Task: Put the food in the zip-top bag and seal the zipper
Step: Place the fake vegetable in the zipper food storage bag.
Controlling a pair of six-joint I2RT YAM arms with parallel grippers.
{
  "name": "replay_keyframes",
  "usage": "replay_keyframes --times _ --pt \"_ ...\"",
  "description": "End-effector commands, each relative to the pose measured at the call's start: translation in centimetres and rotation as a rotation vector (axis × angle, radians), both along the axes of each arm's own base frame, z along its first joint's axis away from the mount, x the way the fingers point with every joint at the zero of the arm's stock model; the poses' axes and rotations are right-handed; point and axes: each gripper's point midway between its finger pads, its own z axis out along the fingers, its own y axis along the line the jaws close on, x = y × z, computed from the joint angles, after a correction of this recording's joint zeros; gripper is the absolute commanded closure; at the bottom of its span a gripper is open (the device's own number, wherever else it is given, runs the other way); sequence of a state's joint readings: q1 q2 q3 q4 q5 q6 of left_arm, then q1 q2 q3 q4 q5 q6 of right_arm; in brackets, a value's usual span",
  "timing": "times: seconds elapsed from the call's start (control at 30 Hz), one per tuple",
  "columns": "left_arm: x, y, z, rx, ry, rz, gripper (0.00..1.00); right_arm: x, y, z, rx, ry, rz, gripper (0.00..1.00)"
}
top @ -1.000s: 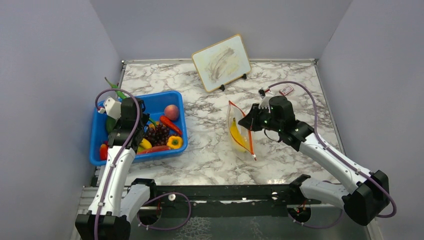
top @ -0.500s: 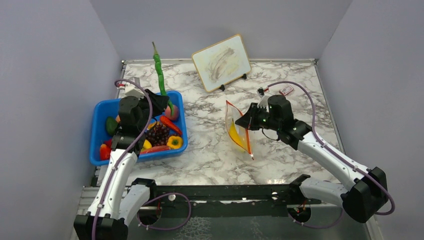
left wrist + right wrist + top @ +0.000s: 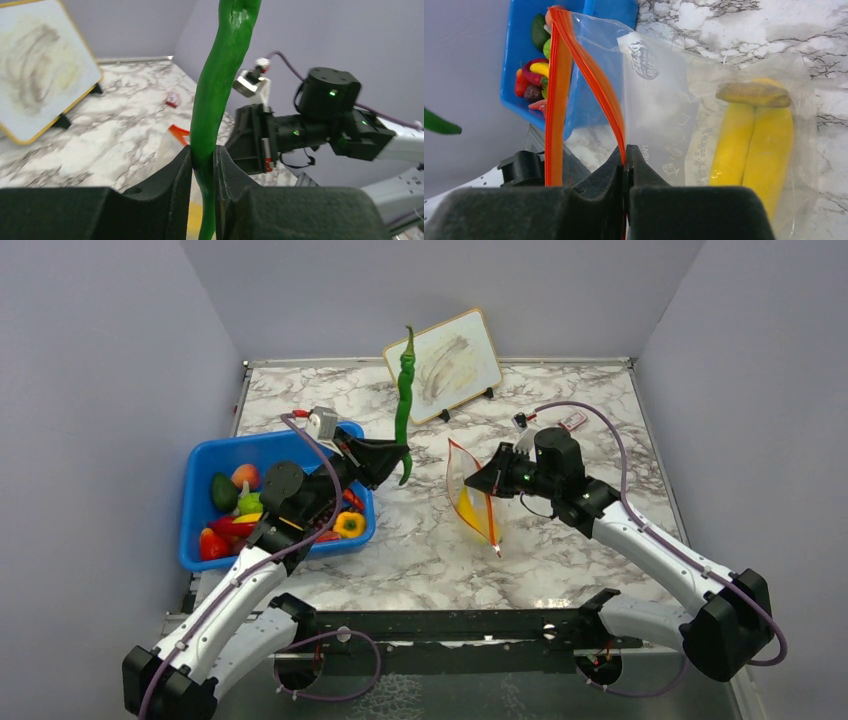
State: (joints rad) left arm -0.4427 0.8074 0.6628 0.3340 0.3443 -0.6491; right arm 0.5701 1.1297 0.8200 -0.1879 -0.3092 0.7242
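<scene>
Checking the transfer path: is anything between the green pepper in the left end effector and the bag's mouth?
Nothing visible. The left end effector holds the green pepper above bare table, beside the zip-top bag. The right end effector pinches the zipper, holding the mouth open; only bananas lie inside.

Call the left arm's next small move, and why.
Probably carry the green pepper rightward and dip its lower tip into the zip-top bag mouth. The left gripper is shut on it, upright, between the blue bin and the bag. The right gripper pinches the zipper, its strips parted, with bananas already inside.
</scene>
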Motion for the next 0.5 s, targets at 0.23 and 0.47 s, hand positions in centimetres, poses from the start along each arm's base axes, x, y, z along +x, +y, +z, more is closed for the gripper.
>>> replay_keyframes --times 0.23,0.47 --pt "-6.9 -8.1 4.7 0.024 -0.594 -0.346 1.0 -0.4 1.0 2.9 0.073 -0.052 0.059 0.99" --pt "-9.4 -11.5 2.8 0.133 -0.821 -0.512 1.0 -1.0 0.8 4.3 0.069 -0.09 0.085 0.99"
